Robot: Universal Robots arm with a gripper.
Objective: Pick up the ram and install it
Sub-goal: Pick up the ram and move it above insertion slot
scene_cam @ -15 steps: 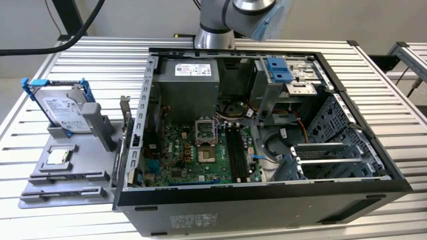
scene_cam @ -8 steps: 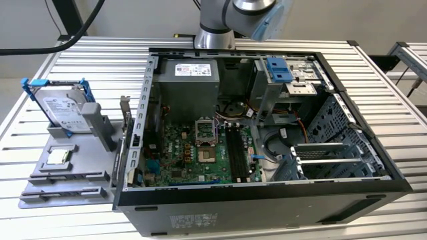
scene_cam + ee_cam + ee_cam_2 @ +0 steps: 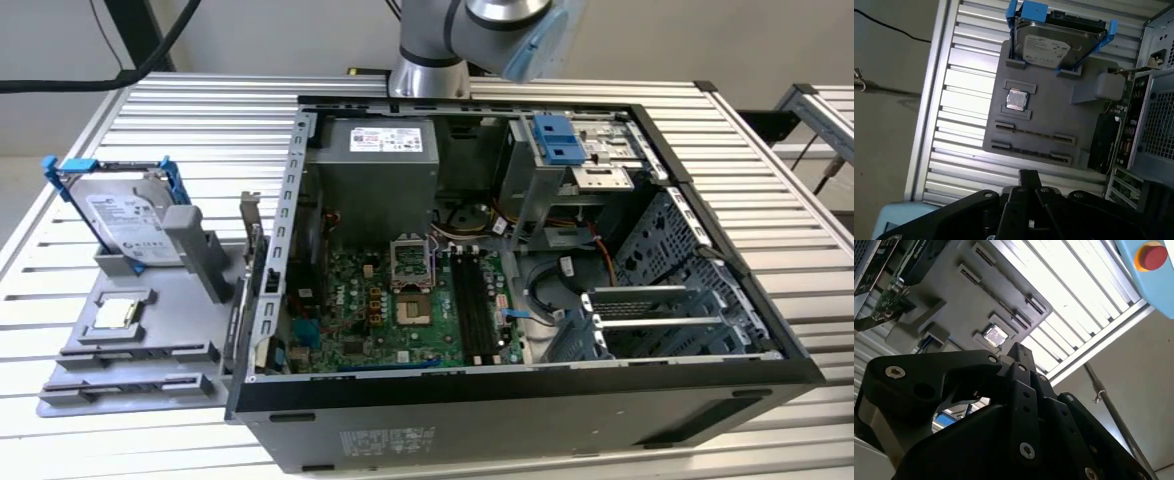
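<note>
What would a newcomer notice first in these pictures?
The open computer case stands in the middle of the exterior view, its green motherboard exposed. At that view's left, a grey tray holds a hard drive in a blue frame and a small silver processor chip.

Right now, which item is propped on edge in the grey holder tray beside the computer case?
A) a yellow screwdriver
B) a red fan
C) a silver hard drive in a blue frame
C: the first wrist view shows the hard drive, silver in its blue frame, standing in the grey holder tray beside the computer case.
</note>
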